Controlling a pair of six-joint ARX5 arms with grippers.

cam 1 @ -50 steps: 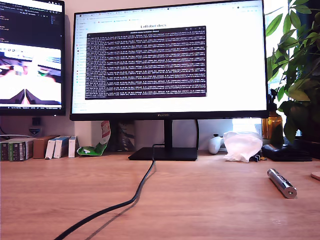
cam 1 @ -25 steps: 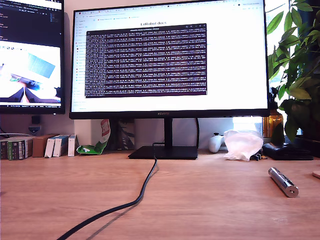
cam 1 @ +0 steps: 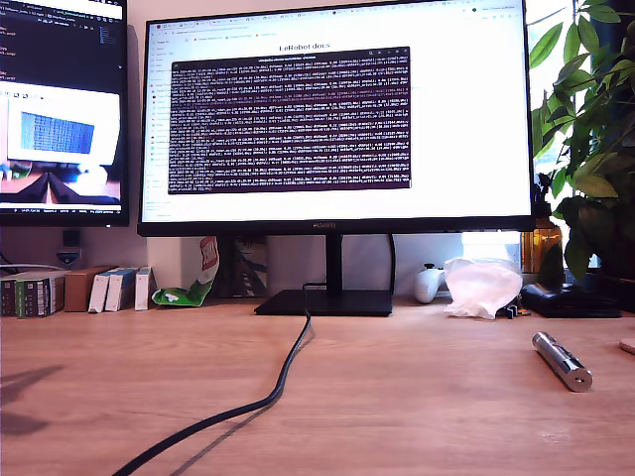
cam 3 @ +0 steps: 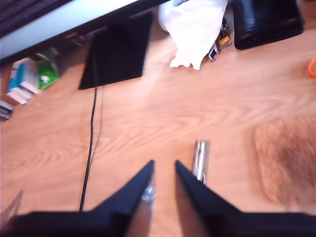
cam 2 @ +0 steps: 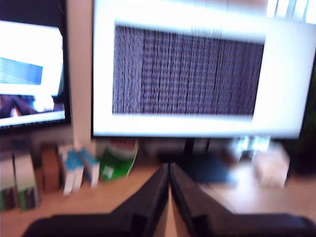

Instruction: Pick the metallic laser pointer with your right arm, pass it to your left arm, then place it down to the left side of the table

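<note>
Our second gripper (cam 3: pixel 164 170) hangs over the counter (cam 3: pixel 148 118) with its fingers a narrow gap apart, holding nothing. The laser pointer (cam 3: pixel 199 159) lies flat on the wood just beside one fingertip, apart from it, near the exterior view's right edge. Our first gripper (cam 2: pixel 169 170) is pressed closed and empty, facing the monitor (cam 2: pixel 187 74).

Exterior low at desk level; wrist views share monitor (cam 1: pixel 332 119) stand.
</note>
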